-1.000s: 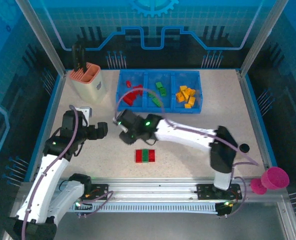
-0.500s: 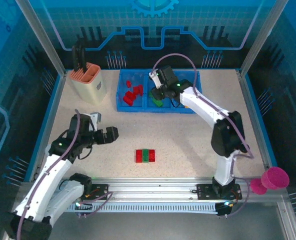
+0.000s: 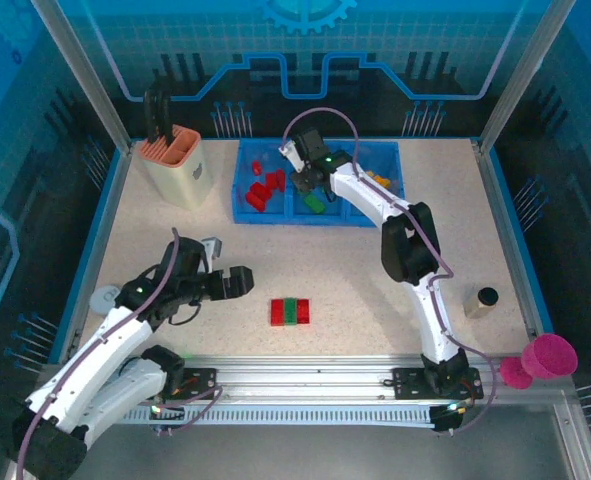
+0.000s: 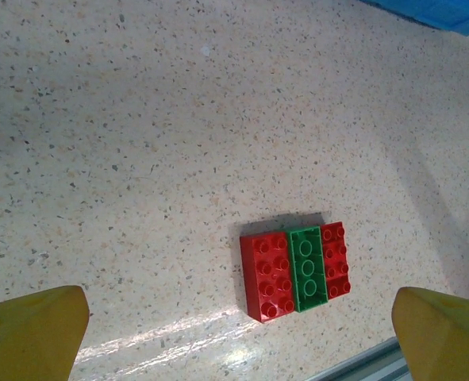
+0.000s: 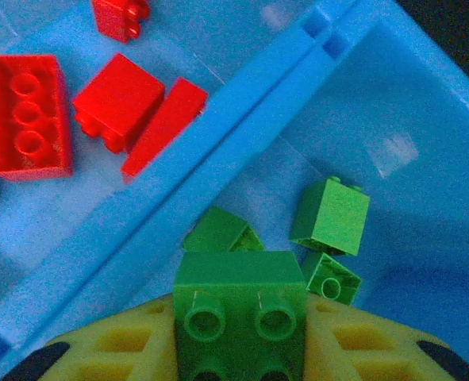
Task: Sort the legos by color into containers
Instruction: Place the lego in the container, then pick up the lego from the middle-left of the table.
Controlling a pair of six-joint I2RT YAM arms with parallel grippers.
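Note:
My right gripper [image 3: 310, 186] hangs over the middle compartment of the blue tray [image 3: 320, 216]. It is shut on a green lego [image 5: 240, 305], which sits between the yellow fingers [image 5: 115, 349]. Below it lie loose green legos [image 5: 331, 214]. Red legos [image 5: 28, 115] fill the left compartment beyond the divider [image 5: 218, 178], and orange-yellow legos [image 3: 378, 185] lie in the right one. On the table, a red-green-red row of legos [image 3: 290, 311] lies flat. My left gripper [image 3: 237, 283] stands open just left of that row [image 4: 294, 270], nothing between its fingertips [image 4: 32, 329].
A cream holder with an orange top [image 3: 175, 165] stands at the back left. A small tan cylinder with a dark top [image 3: 485, 301] stands at the right, and a pink cup [image 3: 547, 355] sits past the table's near right corner. A white disc [image 3: 105, 297] lies near the left edge.
The right arm swung from the table's middle to the tray, carrying the green lego. The left gripper moved right and nearer, toward the row of legos, staying open.

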